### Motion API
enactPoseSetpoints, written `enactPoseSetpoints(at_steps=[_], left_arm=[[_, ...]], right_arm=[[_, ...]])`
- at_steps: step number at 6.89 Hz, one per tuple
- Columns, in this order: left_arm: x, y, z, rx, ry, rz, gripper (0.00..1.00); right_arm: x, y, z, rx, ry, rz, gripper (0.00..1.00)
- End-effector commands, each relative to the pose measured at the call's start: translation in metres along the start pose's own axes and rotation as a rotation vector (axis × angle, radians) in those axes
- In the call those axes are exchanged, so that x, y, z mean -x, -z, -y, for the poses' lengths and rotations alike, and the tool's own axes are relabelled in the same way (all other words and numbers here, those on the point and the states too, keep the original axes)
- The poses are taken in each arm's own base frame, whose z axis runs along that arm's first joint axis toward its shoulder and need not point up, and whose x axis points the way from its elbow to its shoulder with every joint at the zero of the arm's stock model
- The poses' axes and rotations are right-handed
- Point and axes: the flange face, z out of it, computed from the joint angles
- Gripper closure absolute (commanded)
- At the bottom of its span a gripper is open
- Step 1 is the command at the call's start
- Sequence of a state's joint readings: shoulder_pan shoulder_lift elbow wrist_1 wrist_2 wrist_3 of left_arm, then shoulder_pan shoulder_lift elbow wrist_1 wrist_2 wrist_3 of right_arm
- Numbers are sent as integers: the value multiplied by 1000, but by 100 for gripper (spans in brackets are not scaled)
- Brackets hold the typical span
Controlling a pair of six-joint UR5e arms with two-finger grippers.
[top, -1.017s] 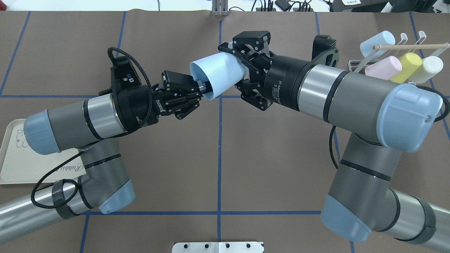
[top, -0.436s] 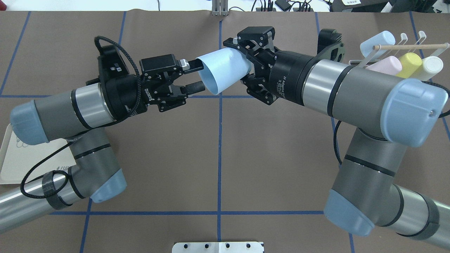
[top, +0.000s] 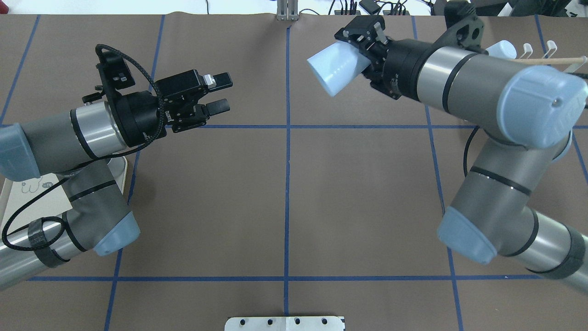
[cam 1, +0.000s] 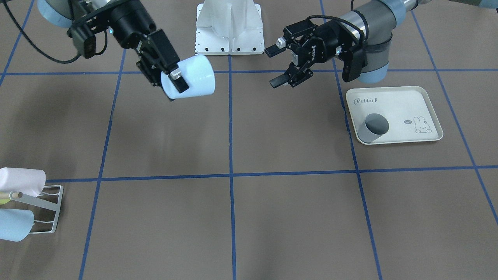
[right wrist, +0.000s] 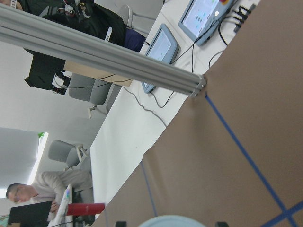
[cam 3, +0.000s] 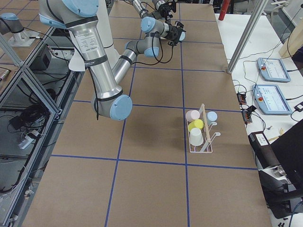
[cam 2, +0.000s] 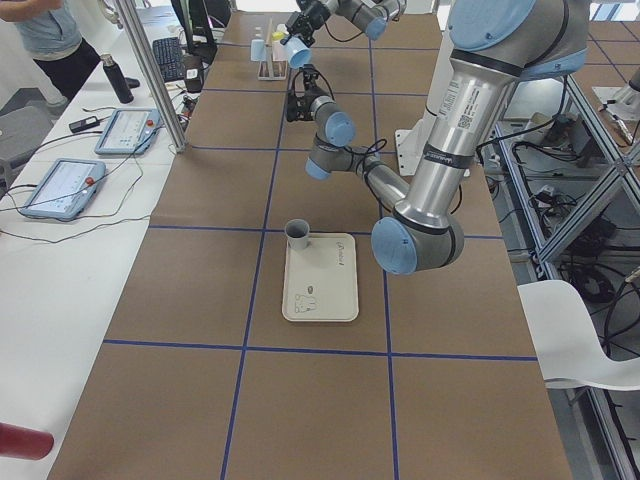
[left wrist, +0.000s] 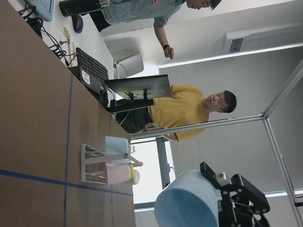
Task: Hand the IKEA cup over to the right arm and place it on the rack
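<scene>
1. Currently right claw [top: 356,59] is clamped on the light blue IKEA cup [top: 335,69]. The cup is tilted sideways in the air over the surface [top: 285,193], mouth toward the left arm.
2. Left claw [top: 221,94] spread wide, empty, well apart from the cup.
3. Rack [cam 3: 203,135] at the surface's right end, holding four cups.
4. Grey cup [cam 1: 373,128] upright on rabbit-print tray [cam 1: 393,88].

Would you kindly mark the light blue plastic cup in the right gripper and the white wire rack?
light blue plastic cup [top: 337,69]: overhead exterior view, side wall.
white wire rack [cam 1: 60,209]: exterior front-facing view, end wire.
</scene>
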State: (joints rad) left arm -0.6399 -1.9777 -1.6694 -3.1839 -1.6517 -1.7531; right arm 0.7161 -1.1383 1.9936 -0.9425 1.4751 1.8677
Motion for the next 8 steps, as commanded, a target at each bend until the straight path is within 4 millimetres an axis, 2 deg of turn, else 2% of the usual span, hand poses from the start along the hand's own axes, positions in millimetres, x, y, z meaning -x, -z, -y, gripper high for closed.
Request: enactPoseSetpoints(at_steps=[1, 2, 4, 5, 6, 7, 8], left_arm=[[6, -1, 3, -14, -34, 43, 0], [7, -1, 4, -16, -34, 46, 0], [9, -2, 4, -18, -33, 50, 0], [10, -2, 4, -20, -33, 51, 0], [10, -2, 4, -22, -33, 51, 0], [12, -2, 2, -19, -31, 53, 0], [13, -2, 0, -18, -29, 54, 0]], right_arm=[[-18, -26, 104, -200, 285, -200, 100], [-32, -34, 160, -274, 372, -274, 100], [-68, -44, 260, -393, 420, -421, 100], [-77, -58, 291, -445, 422, -473, 100], [-100, -67, 317, -484, 432, -489, 100], [-137, -72, 331, -478, 494, -490, 100], [-171, -64, 336, -463, 553, -504, 100]])
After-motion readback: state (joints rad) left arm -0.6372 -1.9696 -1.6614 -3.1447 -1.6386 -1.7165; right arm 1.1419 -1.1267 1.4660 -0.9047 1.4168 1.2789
